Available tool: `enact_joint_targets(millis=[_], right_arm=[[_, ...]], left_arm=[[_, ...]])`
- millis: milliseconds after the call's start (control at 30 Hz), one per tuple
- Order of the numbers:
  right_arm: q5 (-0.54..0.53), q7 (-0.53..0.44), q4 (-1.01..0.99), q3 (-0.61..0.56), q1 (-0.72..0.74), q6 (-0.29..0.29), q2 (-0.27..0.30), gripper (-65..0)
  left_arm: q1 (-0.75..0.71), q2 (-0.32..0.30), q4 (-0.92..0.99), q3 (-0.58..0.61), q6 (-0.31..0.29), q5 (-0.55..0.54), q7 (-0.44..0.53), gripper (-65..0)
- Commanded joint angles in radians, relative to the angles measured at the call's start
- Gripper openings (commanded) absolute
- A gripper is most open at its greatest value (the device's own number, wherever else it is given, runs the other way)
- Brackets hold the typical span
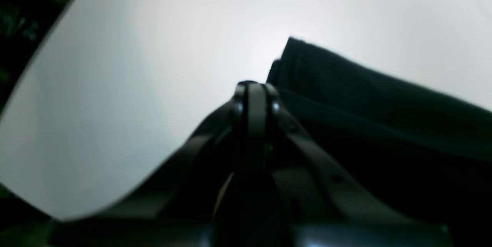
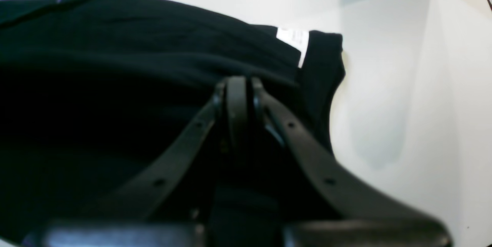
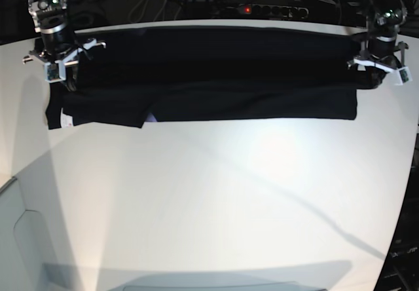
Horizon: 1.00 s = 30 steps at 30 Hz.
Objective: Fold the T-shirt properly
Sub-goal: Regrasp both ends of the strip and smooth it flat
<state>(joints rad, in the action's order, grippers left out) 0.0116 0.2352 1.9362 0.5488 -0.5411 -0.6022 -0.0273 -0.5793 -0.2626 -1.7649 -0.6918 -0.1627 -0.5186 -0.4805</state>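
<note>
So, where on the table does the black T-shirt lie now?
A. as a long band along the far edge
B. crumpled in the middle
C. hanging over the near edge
A: the T-shirt stretches as a flat band along the far edge of the white table.

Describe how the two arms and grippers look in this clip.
Both are alike: the left gripper and right gripper have slim black fingers on black perforated linkage bars. From the base view, white bracket plates sit below black and silver wrist joints.
</note>
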Motion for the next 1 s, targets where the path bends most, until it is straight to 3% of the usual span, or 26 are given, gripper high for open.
enact_joint_targets(millis=[0, 967], right_arm=[[-0.015, -0.027, 0.016, 0.006, -0.001, 0.0, 0.01, -65.0], [-0.017, -0.038, 0.024, 0.004, -0.033, 0.0, 0.005, -65.0]], left_arm=[[-0.017, -0.017, -0.007, -0.009, 0.001, -0.001, 0.026, -65.0], [0.008, -0.01, 0.162, 0.036, 0.001, -0.001, 0.029, -65.0]])
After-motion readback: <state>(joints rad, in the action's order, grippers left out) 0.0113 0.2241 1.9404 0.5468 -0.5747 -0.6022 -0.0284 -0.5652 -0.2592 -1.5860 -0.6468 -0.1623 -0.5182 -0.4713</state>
